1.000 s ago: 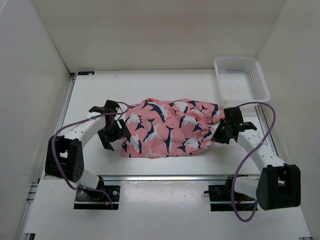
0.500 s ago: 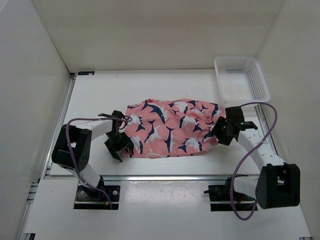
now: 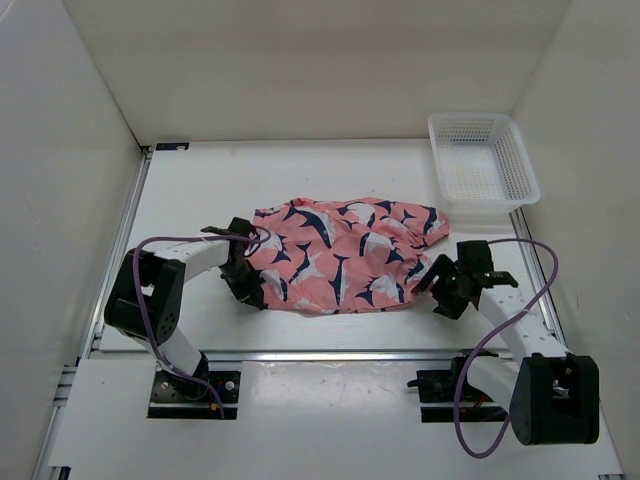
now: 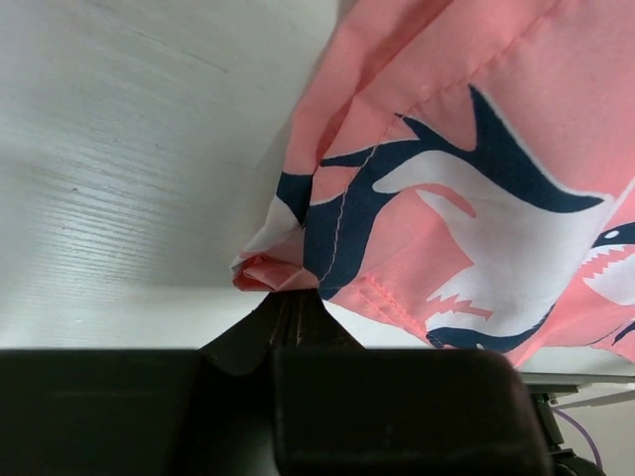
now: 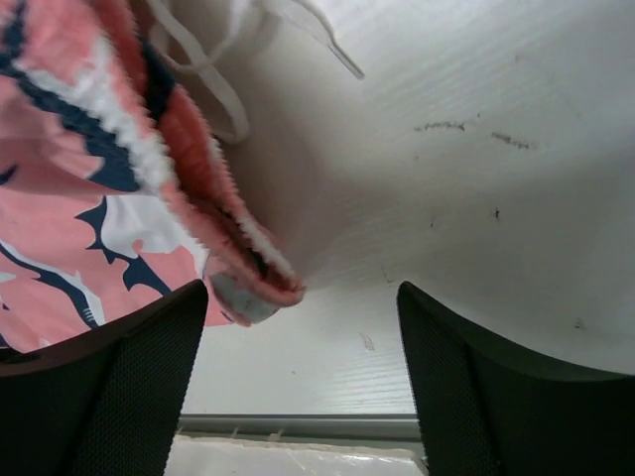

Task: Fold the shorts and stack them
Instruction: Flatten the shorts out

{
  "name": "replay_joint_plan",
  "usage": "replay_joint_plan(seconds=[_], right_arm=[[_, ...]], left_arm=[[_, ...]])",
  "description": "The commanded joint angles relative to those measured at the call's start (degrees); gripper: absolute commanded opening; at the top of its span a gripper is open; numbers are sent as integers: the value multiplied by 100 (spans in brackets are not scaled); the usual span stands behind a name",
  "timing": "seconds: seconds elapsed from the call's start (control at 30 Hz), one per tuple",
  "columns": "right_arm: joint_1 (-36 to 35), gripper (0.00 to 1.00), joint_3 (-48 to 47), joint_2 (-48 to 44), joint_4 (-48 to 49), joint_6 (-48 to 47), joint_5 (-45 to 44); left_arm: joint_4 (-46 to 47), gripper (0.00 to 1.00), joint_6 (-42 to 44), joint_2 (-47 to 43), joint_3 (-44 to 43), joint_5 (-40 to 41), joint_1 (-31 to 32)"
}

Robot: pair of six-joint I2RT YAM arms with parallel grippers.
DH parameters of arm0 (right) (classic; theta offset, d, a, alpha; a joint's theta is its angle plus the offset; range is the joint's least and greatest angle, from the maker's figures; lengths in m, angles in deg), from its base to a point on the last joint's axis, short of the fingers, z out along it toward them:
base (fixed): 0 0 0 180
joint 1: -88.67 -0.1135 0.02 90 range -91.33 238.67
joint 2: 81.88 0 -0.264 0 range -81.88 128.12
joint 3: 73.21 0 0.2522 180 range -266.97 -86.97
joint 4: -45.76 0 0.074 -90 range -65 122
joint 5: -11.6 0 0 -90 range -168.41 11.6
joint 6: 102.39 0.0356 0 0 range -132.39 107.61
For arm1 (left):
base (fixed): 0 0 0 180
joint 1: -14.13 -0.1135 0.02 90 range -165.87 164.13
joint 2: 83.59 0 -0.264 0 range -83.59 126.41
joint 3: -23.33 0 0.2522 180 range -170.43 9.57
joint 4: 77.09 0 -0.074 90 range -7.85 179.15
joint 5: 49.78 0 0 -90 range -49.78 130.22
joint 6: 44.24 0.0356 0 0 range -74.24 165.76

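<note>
The salmon-pink shorts (image 3: 345, 255) with navy-and-white whale shapes lie crumpled across the middle of the table. My left gripper (image 3: 246, 283) sits at their near-left corner, shut on a bunched hem of the shorts (image 4: 327, 238), its jaws pinched together (image 4: 288, 302). My right gripper (image 3: 447, 287) stands open just off the shorts' near-right end; in the right wrist view the gathered waistband (image 5: 228, 248) and white drawstring (image 5: 213, 79) lie between and ahead of its spread fingers (image 5: 119, 367), untouched.
A white mesh basket (image 3: 483, 155) stands at the back right of the table (image 3: 190, 190). White walls close in the left, back and right. A metal rail (image 3: 330, 352) runs along the near edge.
My left gripper moved right onto the shorts' near-left corner and closed on the hem. My right gripper opened, let go of the right end and drew back toward the near edge.
</note>
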Motion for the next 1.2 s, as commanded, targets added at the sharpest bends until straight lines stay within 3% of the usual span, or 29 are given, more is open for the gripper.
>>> replay_joint_plan(seconds=[0.0,0.1,0.17,0.2,0.3,0.47,0.6,0.8,1.0,1.17], right_arm=[[10,78,304,-178,829,324,314],[10,64,420,-91,1515,324,149],[10,48,420,128,1866,236,147],[10,28,333,182,1920,167,60],[10,0,-71,157,1790,-44,-2],[10,0,-1406,-178,964,-527,-100],[-121,0,-2838,-117,85,-792,58],[-227,0,-4886,-230,-689,-880,392],[-227,0,-6625,-582,-1428,-1073,989],[-227,0,-7515,-880,-1858,-960,1947]], left_arm=[[317,11,13,-204,-91,237,35],[317,11,14,-204,-205,290,35],[247,11,75,-204,-266,290,35],[168,11,75,-204,-267,351,35],[-234,11,197,-397,-582,771,35],[-1176,11,505,-1055,-1767,1756,-87],[-2019,11,970,-1408,-3827,2390,-193],[-2811,11,1393,-1935,-6606,2619,-298],[-2592,11,1631,-2988,-7332,3136,-299],[-2838,11,1771,-3394,-8316,3541,-299]])
